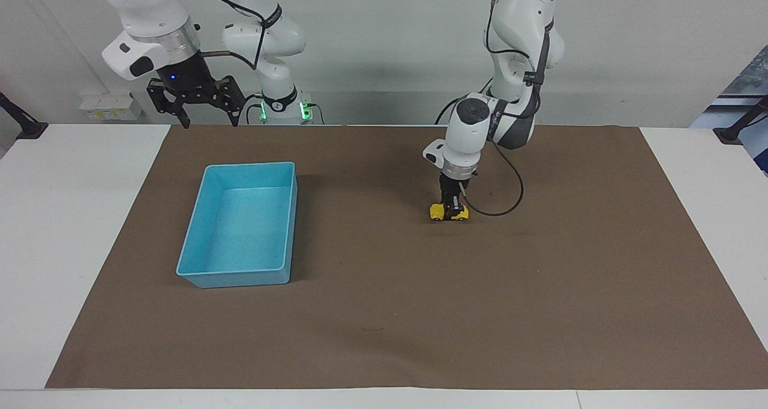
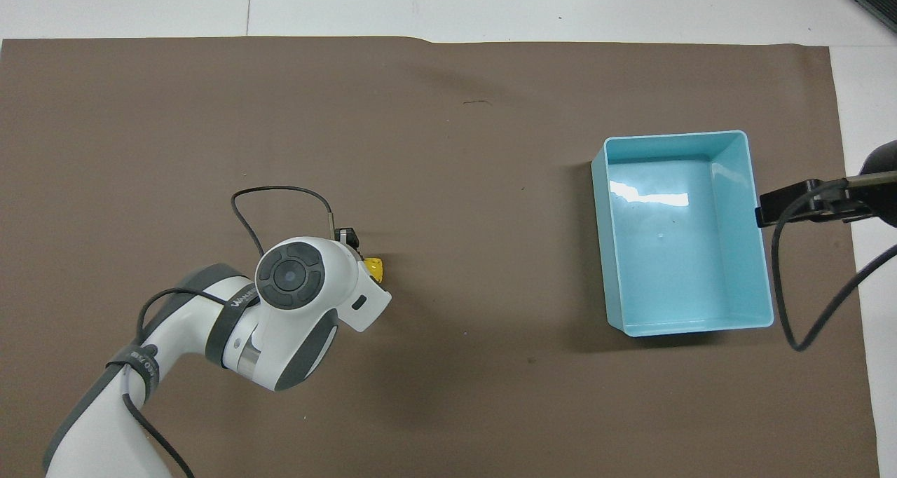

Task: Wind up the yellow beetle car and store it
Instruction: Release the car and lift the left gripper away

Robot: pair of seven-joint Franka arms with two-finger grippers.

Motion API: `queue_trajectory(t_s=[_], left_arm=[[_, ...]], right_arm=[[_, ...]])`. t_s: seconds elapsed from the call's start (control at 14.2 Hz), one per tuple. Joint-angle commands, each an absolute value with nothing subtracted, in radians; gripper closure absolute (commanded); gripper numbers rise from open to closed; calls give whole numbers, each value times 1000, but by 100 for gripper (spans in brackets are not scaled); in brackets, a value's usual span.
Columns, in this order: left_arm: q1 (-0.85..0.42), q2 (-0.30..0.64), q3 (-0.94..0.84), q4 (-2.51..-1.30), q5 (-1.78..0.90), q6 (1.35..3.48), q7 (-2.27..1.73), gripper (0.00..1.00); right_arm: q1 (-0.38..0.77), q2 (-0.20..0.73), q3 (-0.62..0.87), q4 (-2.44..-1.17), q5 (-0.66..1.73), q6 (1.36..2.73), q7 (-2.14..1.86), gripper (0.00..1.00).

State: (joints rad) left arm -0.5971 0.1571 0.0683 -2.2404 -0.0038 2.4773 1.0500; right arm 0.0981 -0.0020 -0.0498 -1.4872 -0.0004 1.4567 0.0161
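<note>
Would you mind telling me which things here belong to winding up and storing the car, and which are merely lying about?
Part of the job:
- yellow beetle car, on the brown mat, gripped by the left gripper
- blue bin, empty, toward the right arm's end
- right gripper, open, waiting in the air

Just there:
- brown mat
- white table
</note>
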Motion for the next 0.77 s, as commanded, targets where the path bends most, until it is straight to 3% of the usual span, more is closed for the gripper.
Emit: queue_trajectory(t_s=[0.0, 0.56, 0.63, 0.7], left_arm=[[-537, 201, 75, -2281, 5, 2490, 1127, 100], [-465, 198, 80, -2276, 5, 2410, 1224, 100], [-469, 198, 80, -2264, 5, 2405, 1207, 66], [-477, 193, 81, -2234, 5, 2370, 1210, 11]], right_arm=[[87, -12, -48, -1496, 14, 1457, 31, 0], [89, -14, -48, -1496, 14, 1457, 31, 0], [89, -14, -46, -1496, 14, 1457, 29, 0], [89, -14, -48, -1496, 14, 1457, 29, 0]])
